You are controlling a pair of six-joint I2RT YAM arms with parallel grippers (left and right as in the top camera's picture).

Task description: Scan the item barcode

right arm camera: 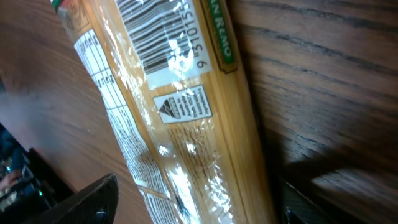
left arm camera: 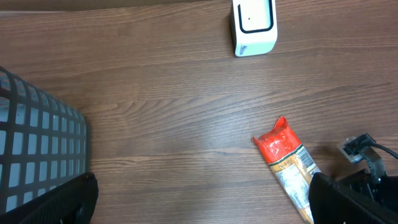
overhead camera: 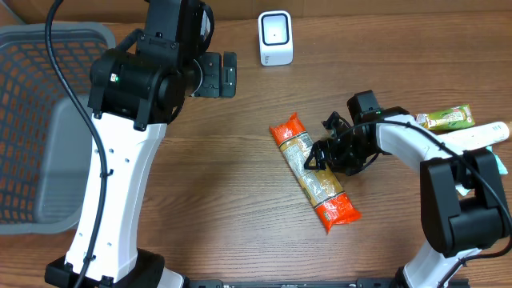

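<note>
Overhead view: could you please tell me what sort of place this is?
Probably a mock shop checkout on a lab bench: a small white box-shaped scanner, an orange-ended packet of spaghetti and a grey plastic mesh basket on a wooden table.

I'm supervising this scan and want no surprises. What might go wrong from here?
1. The right jaws stand open astride the glossy pasta packet; when they close on that slick film, the long packet may slip or droop.
2. Its barcode faces up, while the scanner stands well away from it; unless the packet is turned toward it, the scan may miss.
</note>
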